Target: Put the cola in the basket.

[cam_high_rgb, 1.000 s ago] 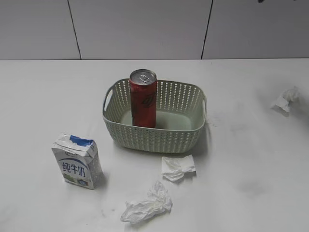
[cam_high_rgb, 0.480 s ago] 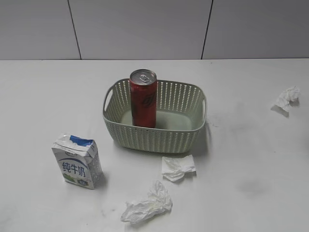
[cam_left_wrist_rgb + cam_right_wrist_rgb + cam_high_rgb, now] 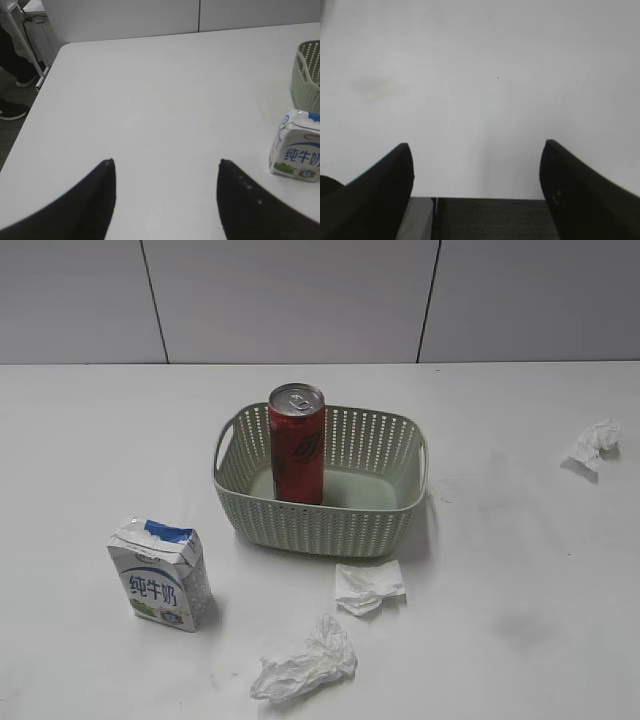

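1. Check the result first: the cola [image 3: 297, 443] stands upright inside the basket [image 3: 330, 525], toward its 9 o'clock end, its silver top well above the rim. By my reading the placing is done, so the step in hand is only to stay clear and finish cleanly.

2. Note your left gripper [image 3: 165, 175]: its jaws are apart with nothing between them, hanging over bare table [image 3: 150, 100]. The milk carton [image 3: 296, 152] sits at its 3 o'clock, with a corner of the basket beyond that at about 2 o'clock.

3. Note your right gripper [image 3: 477, 160]: its jaws are also apart and empty, over plain table near an edge. Neither arm shows in the exterior view, so both are well away from the can.

4. If you reposition either arm, route it away from the basket. The can is tall and slim, and I judge a brush against its upper half would tip it, so don't pass over it low.

5. Leave the crumpled tissues alone: two lie at the basket's 6 o'clock [image 3: 369, 587] and [image 3: 305, 660], and one far out at 3 o'clock [image 3: 593, 444]. None bears on the task.

6. Keep the left arm from sweeping toward 3 o'clock, where it would meet the carton.
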`<state>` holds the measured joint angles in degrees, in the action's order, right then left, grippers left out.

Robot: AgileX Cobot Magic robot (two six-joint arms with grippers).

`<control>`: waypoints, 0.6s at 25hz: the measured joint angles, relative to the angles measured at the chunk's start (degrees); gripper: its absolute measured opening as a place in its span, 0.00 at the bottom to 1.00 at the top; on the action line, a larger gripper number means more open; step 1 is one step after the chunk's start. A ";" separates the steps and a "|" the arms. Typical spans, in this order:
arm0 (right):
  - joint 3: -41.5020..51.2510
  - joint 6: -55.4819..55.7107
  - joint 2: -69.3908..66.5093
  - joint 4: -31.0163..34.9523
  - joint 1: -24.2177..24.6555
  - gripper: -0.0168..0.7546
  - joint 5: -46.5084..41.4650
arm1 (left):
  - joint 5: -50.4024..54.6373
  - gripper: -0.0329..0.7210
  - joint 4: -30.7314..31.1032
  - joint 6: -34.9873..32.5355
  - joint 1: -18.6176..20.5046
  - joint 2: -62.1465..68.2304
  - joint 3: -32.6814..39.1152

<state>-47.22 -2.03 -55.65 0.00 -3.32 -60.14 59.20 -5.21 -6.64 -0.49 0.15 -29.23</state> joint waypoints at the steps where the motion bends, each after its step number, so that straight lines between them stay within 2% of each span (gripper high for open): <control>1: 2.74 0.00 2.71 0.00 0.00 0.79 0.29 | 0.00 0.69 0.00 0.00 0.00 0.00 0.00; 7: 15.75 -0.04 18.63 0.58 0.00 0.79 0.97 | 0.00 0.69 0.00 0.00 0.00 0.00 0.00; 15: 18.06 -0.11 32.85 0.51 0.00 0.79 0.68 | 0.00 0.69 0.00 0.00 0.00 0.00 0.00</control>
<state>-29.15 -2.14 -22.80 0.51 -3.32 -59.46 59.20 -5.21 -6.64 -0.49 0.15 -29.23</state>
